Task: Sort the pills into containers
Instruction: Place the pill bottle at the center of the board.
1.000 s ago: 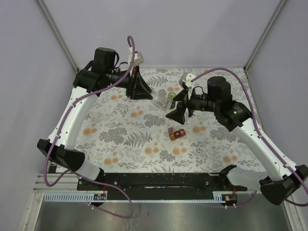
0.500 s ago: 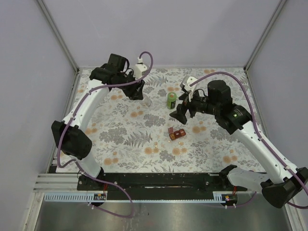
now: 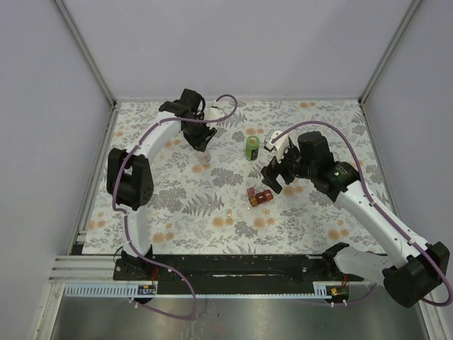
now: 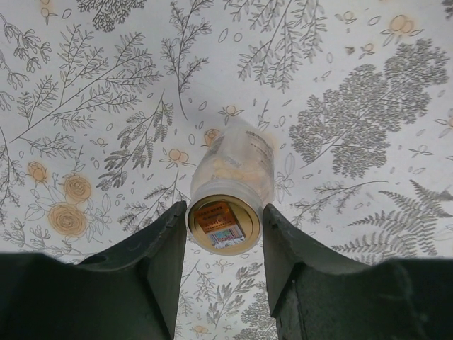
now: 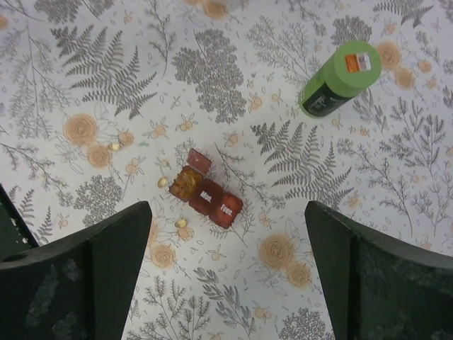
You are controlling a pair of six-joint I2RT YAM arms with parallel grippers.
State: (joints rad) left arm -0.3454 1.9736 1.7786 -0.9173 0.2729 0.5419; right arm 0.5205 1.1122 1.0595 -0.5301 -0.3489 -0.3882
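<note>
Over on the left, the left end effector (image 4: 224,209) is grasping the pale bottle (image 4: 232,185). Its fingers (image 4: 159,244) press on either side of the round labelled end, and the bottle's body points away from the wrist toward the flowered desk (image 3: 177,205). I can't tell whether that labelled end is cap or base, nor whether the bottle touches the cloth. Well off to that end effector's right stands the green bottle (image 3: 252,147), upright and on its own. Next along, the right end effector (image 5: 228,209) hangs with its jaws released, spread wide and holding nothing. The dark-red pill box (image 5: 207,195) lies below, in the gap between the fingers, with one end lid (image 5: 198,161) flipped up over a compartment that already has something yellowish in it. A few loose pills (image 5: 182,223) sit just beside the box on the left-finger side. To my eye the step in hand is setting the pale bottle down on the desk, away from the pill box. It would go best lowered with a firm grip, then released once it rests on the desk. The free end effector could steady the light box, coming down square so it doesn't knock the raised lid or scatter the strays.
</note>
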